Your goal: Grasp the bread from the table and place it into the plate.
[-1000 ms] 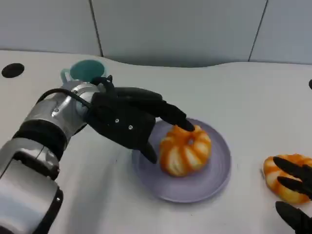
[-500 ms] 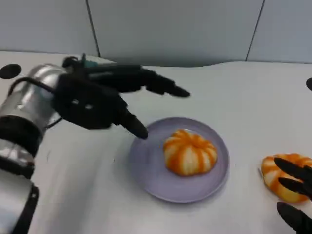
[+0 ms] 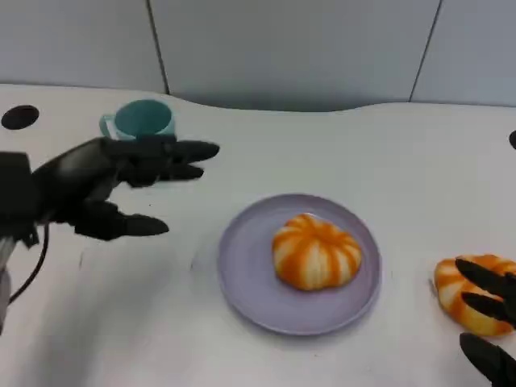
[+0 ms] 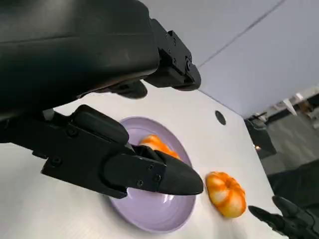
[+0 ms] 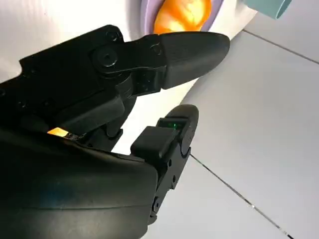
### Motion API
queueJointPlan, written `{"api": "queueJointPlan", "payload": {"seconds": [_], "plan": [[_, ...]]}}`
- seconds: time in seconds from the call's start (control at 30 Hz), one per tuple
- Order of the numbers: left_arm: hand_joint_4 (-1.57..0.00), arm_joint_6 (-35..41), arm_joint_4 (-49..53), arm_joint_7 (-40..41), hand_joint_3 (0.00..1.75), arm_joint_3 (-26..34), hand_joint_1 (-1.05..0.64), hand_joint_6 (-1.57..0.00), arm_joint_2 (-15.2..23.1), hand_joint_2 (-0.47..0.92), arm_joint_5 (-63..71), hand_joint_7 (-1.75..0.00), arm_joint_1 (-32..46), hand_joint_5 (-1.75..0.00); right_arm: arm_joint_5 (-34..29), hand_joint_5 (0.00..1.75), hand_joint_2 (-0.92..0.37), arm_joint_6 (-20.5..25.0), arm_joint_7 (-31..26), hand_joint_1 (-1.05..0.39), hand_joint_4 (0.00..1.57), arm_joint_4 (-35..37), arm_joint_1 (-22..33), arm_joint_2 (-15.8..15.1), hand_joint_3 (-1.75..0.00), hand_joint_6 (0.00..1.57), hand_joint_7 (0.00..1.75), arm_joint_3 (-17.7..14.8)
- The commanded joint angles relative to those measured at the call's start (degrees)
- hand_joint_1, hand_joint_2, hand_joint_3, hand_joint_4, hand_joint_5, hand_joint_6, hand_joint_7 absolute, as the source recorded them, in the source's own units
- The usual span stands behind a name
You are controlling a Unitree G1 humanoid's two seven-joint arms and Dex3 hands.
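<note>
An orange-and-white striped bread lies on the purple plate at the table's middle. My left hand hovers well left of the plate, its fingers spread and holding nothing. The left wrist view shows its fingertips in front of the plate, with the bread partly hidden behind them. A second striped bread lies on the table at the right. My right hand sits at that bread's near side with its fingers apart. The left wrist view shows this hand just clear of the second bread.
A teal cup stands at the back left, just behind my left hand. Black round holes mark the table's far left and right edge. A grey panelled wall rises behind the table.
My left hand has let go of the bread on the plate and drawn back to the left, away from the plate. The right hand and the second bread have stayed put.
</note>
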Motion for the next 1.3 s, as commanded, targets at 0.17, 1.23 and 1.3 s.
{"api": "queueJointPlan", "payload": {"seconds": [0.17,1.23,1.3], "plan": [[-0.3,22.7,-14.32,11.96,0.11,2.5,-0.72,-0.71,0.32,0.92,0.46,-0.15,13.95,-1.36,0.73,0.01,-0.92,-0.09,0.1,-0.35,0.91,-0.06,0.36,-0.75,-0.32,0.74,0.0,-0.7],[-0.69,34.78,-24.67,19.59,0.32,-4.66,-0.57,-0.71,2.48,0.92,14.22,-1.35,23.12,-1.68,1.33,0.0,-0.92,1.37,1.14,-0.37,0.92,-0.41,0.47,-0.8,-0.32,0.74,0.0,-0.97],[-0.7,35.13,-24.51,19.67,0.32,-4.76,-0.58,-0.7,2.25,0.92,14.19,-1.36,22.84,-1.67,1.53,0.0,-0.92,1.36,1.2,-0.37,0.91,-0.34,0.39,-0.87,-0.32,0.74,0.0,-1.14]]}}
